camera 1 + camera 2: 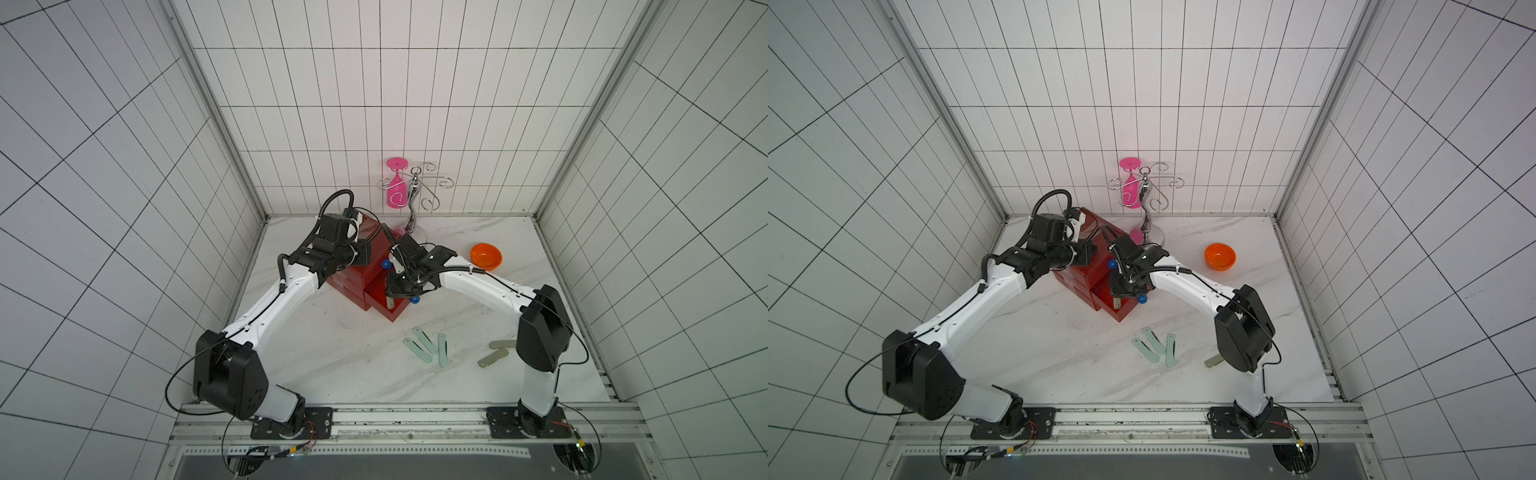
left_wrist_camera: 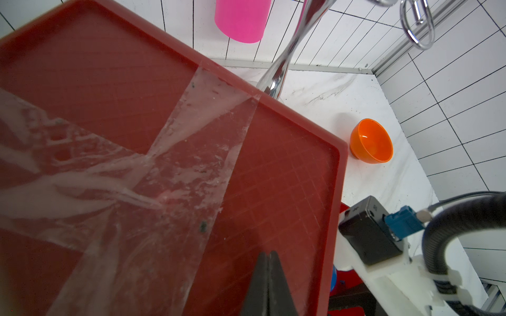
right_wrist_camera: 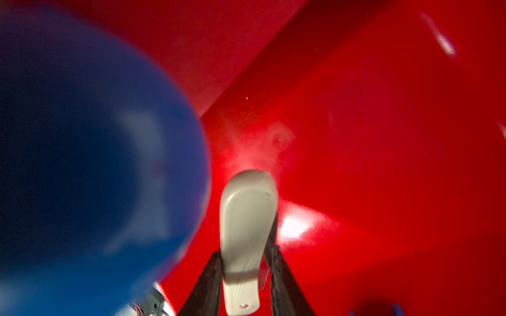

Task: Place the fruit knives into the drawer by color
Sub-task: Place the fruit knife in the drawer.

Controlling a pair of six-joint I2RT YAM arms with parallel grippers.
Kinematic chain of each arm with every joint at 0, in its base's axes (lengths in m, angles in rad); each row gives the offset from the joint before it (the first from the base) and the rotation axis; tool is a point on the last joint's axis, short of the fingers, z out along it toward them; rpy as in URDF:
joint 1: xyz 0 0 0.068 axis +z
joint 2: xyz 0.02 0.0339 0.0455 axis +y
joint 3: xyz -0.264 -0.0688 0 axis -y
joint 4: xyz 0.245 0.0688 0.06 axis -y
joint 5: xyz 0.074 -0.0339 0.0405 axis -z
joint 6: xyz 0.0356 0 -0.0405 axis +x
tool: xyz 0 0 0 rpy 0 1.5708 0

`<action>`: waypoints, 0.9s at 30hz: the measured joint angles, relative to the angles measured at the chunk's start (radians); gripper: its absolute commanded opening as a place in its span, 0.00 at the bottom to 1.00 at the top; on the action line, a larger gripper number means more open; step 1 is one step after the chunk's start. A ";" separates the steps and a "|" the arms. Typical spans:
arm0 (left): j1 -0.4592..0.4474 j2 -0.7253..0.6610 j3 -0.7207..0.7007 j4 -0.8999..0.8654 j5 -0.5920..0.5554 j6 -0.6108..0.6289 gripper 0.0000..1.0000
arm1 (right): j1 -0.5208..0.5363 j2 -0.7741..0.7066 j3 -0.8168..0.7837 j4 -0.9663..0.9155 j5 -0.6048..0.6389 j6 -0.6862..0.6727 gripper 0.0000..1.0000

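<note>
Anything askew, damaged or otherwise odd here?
The clear tape across the top of the drawer chest is wrinkled and bunched rather than flat, and the chest sits turned at an angle to the edges of the table. Nothing looks spilled or broken.

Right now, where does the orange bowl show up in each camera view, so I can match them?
In a top view: orange bowl right of the red drawer chest, toward the back wall.
In a top view: orange bowl in the same spot.
Left wrist: orange bowl beyond the chest's taped top.
Right wrist: not in it.
Shared landmark: the red drawer chest, seen in all four.
</note>
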 measured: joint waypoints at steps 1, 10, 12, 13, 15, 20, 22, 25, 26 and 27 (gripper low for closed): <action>0.000 0.000 0.000 0.000 0.000 0.000 0.00 | 0.000 0.000 0.000 0.000 0.000 0.000 0.32; 0.000 0.000 0.000 0.000 0.000 0.000 0.00 | 0.001 0.003 0.017 -0.006 -0.003 -0.002 0.32; 0.000 0.000 0.000 0.000 0.000 0.000 0.00 | 0.003 0.003 0.019 -0.007 -0.003 -0.002 0.32; 0.000 0.000 0.000 0.000 0.000 0.000 0.00 | 0.003 0.003 0.020 -0.008 -0.003 -0.003 0.32; 0.000 0.000 0.000 0.000 0.000 0.000 0.00 | 0.005 0.003 0.026 -0.016 -0.003 -0.006 0.32; 0.000 0.000 0.000 0.000 0.000 0.000 0.00 | 0.005 -0.024 0.053 -0.050 0.005 -0.021 0.32; 0.000 0.000 0.000 0.000 0.000 -0.001 0.00 | 0.005 -0.055 0.060 -0.074 0.021 -0.027 0.32; 0.000 0.000 0.000 0.000 0.000 -0.002 0.00 | 0.005 -0.120 0.060 -0.113 0.051 -0.032 0.32; 0.000 0.000 0.000 0.000 0.000 -0.002 0.00 | 0.005 -0.140 0.060 -0.122 0.061 -0.032 0.32; 0.000 0.000 0.000 0.000 0.000 -0.002 0.00 | 0.005 -0.167 0.060 -0.136 0.076 -0.031 0.32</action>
